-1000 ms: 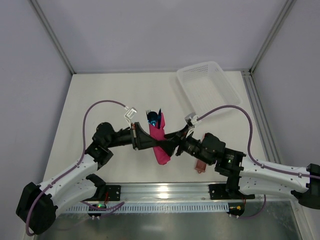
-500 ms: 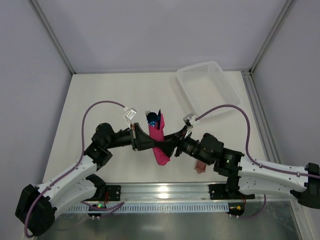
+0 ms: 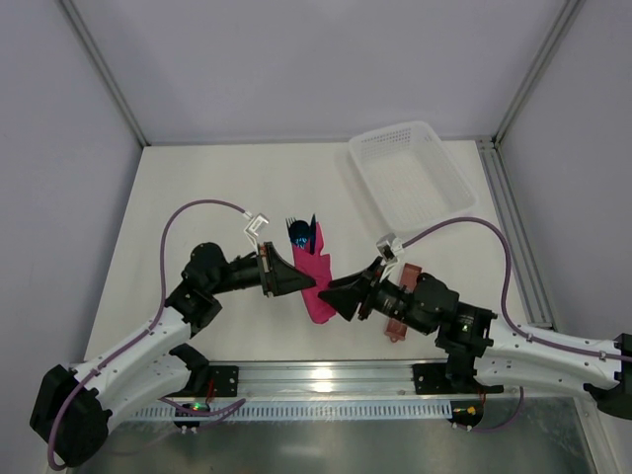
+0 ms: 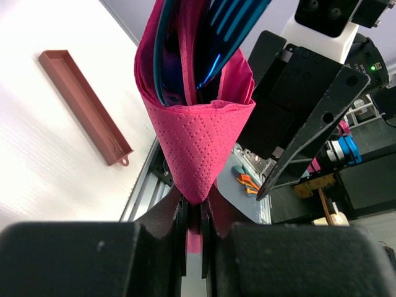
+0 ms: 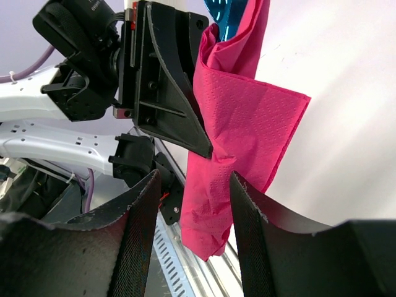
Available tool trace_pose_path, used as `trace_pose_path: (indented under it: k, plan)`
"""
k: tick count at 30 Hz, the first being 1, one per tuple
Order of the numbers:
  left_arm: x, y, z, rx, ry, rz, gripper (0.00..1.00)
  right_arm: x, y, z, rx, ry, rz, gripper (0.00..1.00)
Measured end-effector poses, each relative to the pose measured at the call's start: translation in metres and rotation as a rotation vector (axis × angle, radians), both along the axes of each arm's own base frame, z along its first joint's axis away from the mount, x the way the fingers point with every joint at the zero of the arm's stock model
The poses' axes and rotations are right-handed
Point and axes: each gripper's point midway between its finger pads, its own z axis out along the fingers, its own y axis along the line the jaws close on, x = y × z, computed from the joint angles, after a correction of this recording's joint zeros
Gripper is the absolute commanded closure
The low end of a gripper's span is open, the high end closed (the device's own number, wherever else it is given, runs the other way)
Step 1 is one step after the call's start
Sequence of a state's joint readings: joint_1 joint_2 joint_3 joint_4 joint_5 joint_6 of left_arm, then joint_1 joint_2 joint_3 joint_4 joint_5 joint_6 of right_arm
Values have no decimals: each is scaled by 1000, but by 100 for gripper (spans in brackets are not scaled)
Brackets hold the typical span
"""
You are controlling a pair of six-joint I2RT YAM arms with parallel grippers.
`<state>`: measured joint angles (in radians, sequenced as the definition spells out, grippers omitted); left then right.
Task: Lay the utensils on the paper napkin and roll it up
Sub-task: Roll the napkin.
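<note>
The pink paper napkin (image 3: 316, 283) is wrapped into a loose cone around the blue utensils (image 3: 301, 233), whose tips stick out of its far end. It hangs well above the table. My left gripper (image 3: 299, 282) is shut on a fold of the napkin (image 4: 197, 145), with the utensils (image 4: 213, 34) standing inside it. My right gripper (image 3: 338, 295) is open, just right of the roll. In the right wrist view the napkin's crumpled lower end (image 5: 216, 204) hangs between the right gripper's (image 5: 192, 232) spread fingers, touching neither.
A white mesh basket (image 3: 410, 178) stands at the back right. A reddish-brown oblong sleeve (image 3: 399, 321) lies on the table, partly under my right arm, and also shows as the same sleeve (image 4: 83, 105) in the left wrist view. The metal rail (image 3: 326, 380) runs along the near edge.
My right gripper has drawn back from the napkin toward the near right, with its jaws a little narrower. The left gripper still holds the roll in the same place.
</note>
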<state>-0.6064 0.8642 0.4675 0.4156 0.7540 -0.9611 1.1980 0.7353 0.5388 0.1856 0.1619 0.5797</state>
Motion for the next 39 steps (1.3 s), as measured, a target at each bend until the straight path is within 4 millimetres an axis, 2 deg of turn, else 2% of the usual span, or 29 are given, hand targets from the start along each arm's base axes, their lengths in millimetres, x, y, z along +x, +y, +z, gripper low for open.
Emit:
trace_pose_path:
  k: [4,13,32,39]
  plan:
    - [2,0,-1,3,5,11,100,-1,-1,2,11,3,3,50]
    - [4,-1,-3,7,15,16,100,0,8,-19,-49,39,11,49]
    - [2,-5,2,-18,7,-21,100,8,4,-23,-102,-19,-27,45]
    - [2,-7,-2,-13,16,-33,100,8,9,-29,-122,-24,-14,44]
